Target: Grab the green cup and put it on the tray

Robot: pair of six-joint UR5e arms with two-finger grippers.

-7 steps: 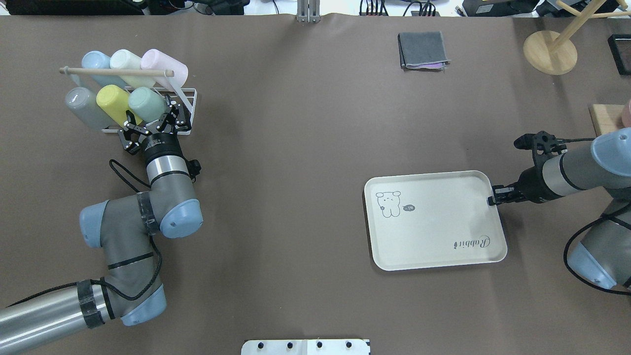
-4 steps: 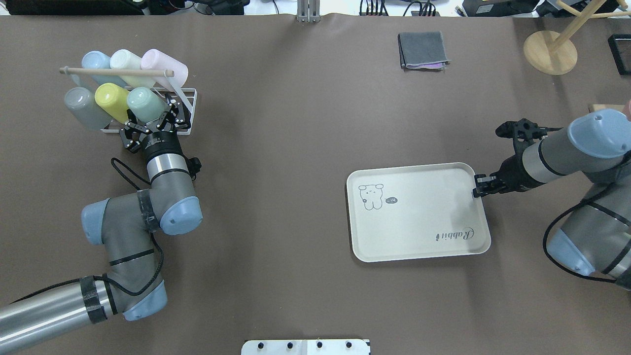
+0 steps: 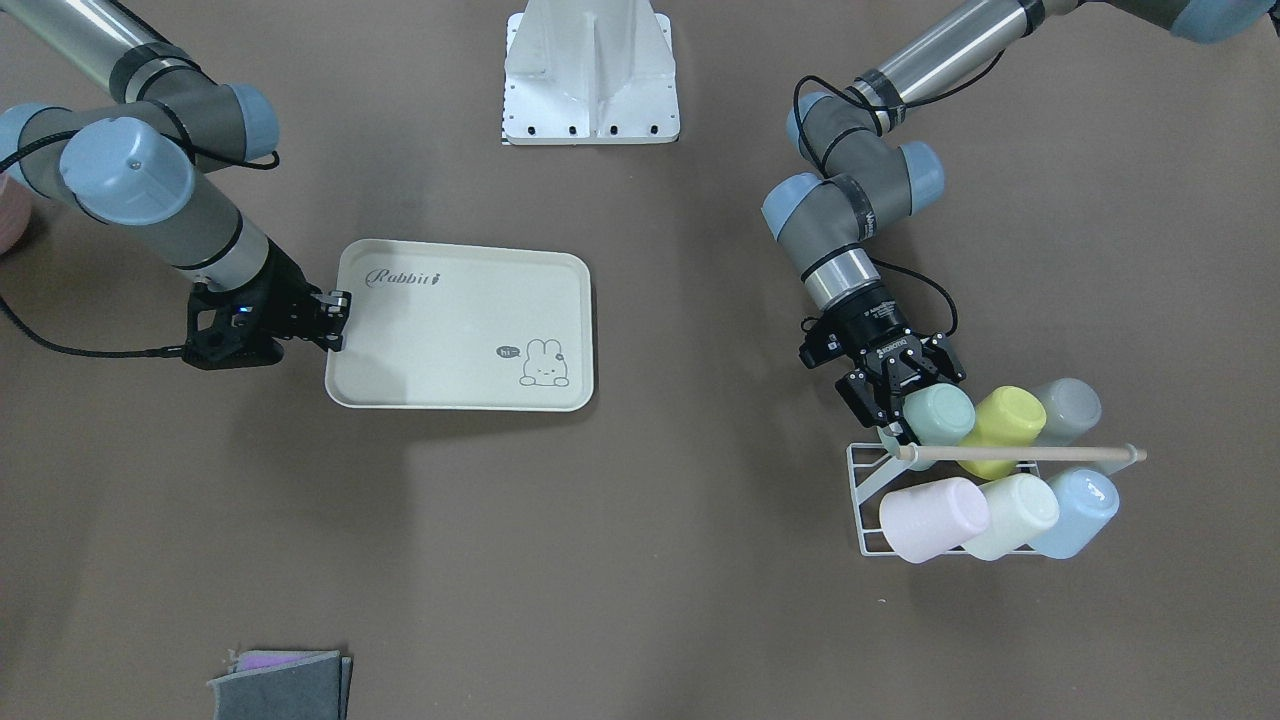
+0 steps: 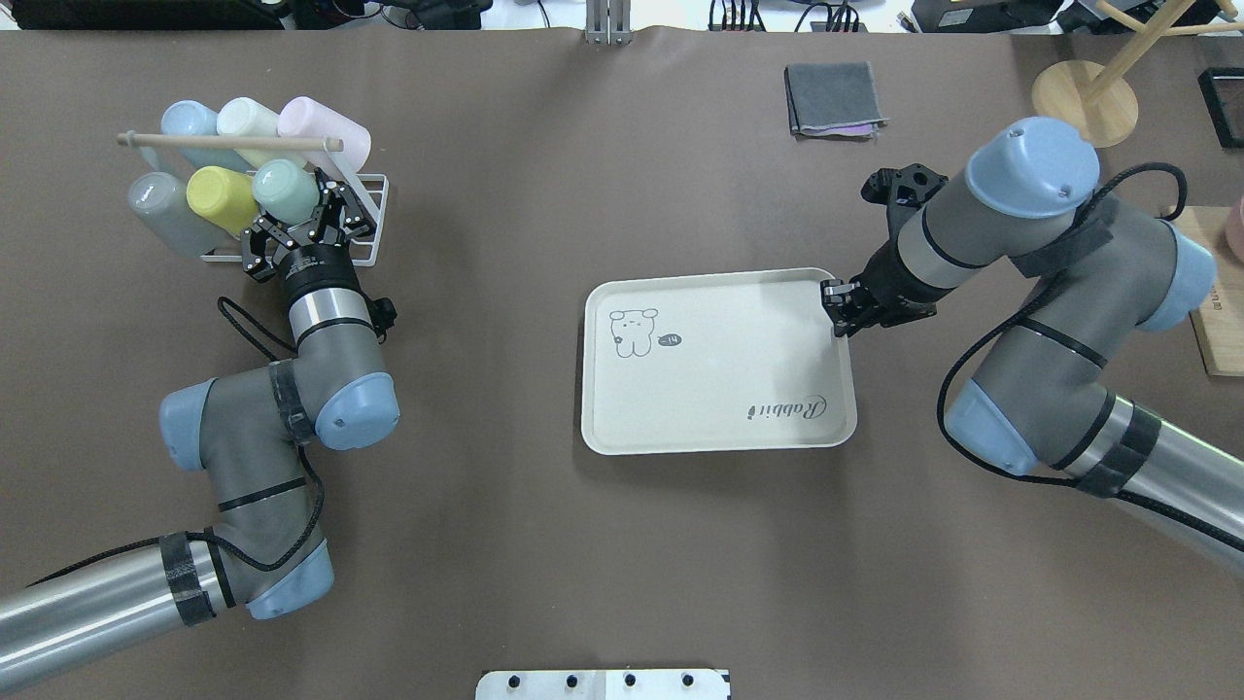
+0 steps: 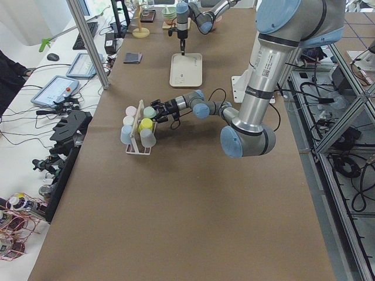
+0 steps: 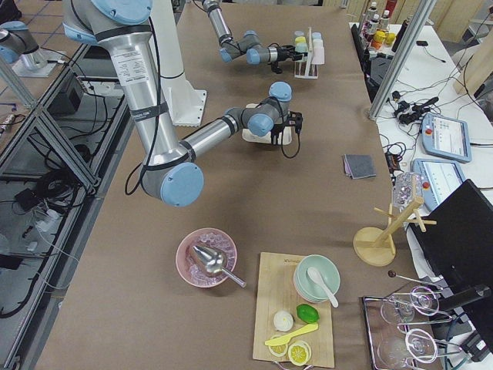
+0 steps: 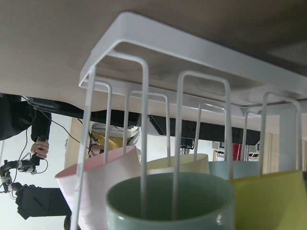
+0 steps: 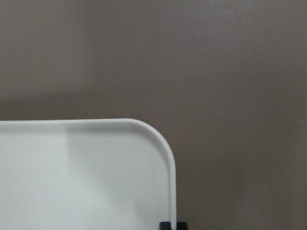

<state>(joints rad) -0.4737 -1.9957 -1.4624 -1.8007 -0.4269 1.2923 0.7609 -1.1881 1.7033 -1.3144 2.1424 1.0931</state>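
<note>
The green cup (image 4: 285, 188) lies tilted on the white wire rack (image 4: 372, 187) at the far left, front row, next to a yellow-green cup (image 4: 220, 197). My left gripper (image 4: 296, 216) has just closed on the green cup. In the left wrist view the cup's mouth (image 7: 170, 203) faces the camera with rack prongs inside it. The cream tray (image 4: 719, 389) is held up above mid-table. My right gripper (image 4: 838, 307) is shut on its far right rim (image 3: 340, 300). The right wrist view shows the tray corner (image 8: 86, 182).
The rack also holds grey (image 4: 160, 206), blue (image 4: 185, 122), cream (image 4: 245, 119) and pink (image 4: 326, 131) cups under a wooden dowel (image 4: 228, 143). A folded grey cloth (image 4: 834, 97) and a wooden stand (image 4: 1084, 102) are at the far right. A white base plate (image 4: 603, 683) sits at the near edge.
My right gripper has lifted the tray and carried it left and a little farther away, toward mid-table. My left gripper has moved forward around the green cup, and the front cups have shifted slightly.
</note>
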